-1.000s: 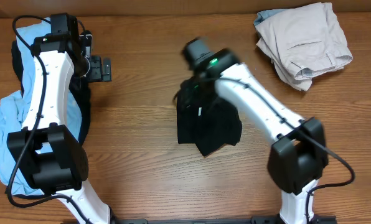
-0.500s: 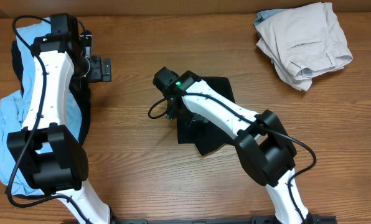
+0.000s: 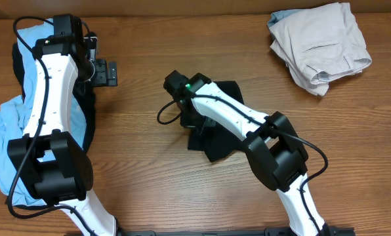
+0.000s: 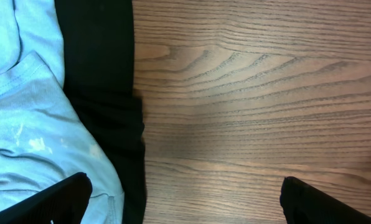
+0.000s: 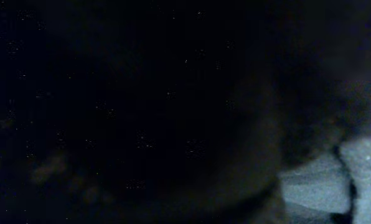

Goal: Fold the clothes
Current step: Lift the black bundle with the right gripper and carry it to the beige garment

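Where the right arm bends into the centre of the overhead frame, the right claw [image 3: 185,117] sits low at the left edge of the black T-shirt [image 3: 212,141], its jaws closed.

- Right claw, hold: the wrist hides the fingers from above. The right wrist view is almost wholly dark, with only a pale patch at lower right. Whether cloth is pinched between the jaws cannot be told.
- Black T-shirt: lies bunched and creased in the middle of the surface [image 3: 143,183], partly beneath the right forearm. One corner trails toward the lower edge of the frame.
- Left claw [image 3: 111,72]: upper left of the overhead frame, jaws spread wide, nothing between them. In the left wrist view the claw [image 4: 185,202] shows only as two dark fingertips at the bottom corners, with bare wood grain [image 4: 266,93] between.
- Light blue shirt [image 3: 2,131]: heaped along the left edge of the overhead frame, under and beside the left arm. It fills the left side of the left wrist view [image 4: 23,124].
- Dark cloth [image 4: 98,62]: a strip bordering the blue shirt on its right side, lying flat on the wood.
- Beige trousers [image 3: 320,46]: crumpled at upper right, well apart from both claws.
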Tool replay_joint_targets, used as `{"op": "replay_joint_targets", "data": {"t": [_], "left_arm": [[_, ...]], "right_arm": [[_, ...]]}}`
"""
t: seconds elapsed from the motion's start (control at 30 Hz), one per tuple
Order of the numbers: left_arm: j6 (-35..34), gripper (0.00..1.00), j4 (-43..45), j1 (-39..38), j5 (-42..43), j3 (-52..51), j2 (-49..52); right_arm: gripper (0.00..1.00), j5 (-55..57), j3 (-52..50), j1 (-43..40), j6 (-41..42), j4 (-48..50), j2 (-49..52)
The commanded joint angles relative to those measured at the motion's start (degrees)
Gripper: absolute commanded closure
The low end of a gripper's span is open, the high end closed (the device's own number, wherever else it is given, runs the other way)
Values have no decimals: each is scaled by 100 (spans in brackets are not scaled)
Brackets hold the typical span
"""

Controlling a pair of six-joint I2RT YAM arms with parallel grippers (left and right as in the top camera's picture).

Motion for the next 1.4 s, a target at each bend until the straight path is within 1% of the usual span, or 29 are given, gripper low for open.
{"op": "replay_joint_targets", "data": {"t": [0.0,0.13,0.3,0.43,0.63,0.7,0.83,0.97,1.1,1.23,1.37], "left_arm": [[109,0,-17,79,-55,103,70],[109,0,-28,81,-55,103,70],[109,0,-15,81,-24,103,70],[109,0,-13,81,-15,103,70],[109,0,-9,81,-15,103,70],[109,0,22,81,-13,103,70],[107,0,96,81,-13,103,70],[109,0,116,79,-13,103,70],[66,0,70,79,20,103,70],[66,0,96,79,232,103,70],[66,0,190,79,247,103,70]], "right_arm": [[96,70,461,-269,-575,-304,-243],[96,173,1130,-693,-1088,-931,-601],[96,179,2457,-1467,-1821,-2048,-883],[96,481,3633,-2138,-1893,-2844,-894],[96,457,4562,-3025,-2433,-2828,-1141],[96,817,4813,-3250,-2496,-2804,-1152],[96,1945,4850,-3545,-3016,-2363,-1123],[96,1987,4603,-3755,-3777,-1495,-1047],[96,2197,4118,-4015,-4275,-595,-1021],[96,2151,3630,-4304,-4446,136,-977],[96,1803,3189,-4476,-4594,643,-881]]}}
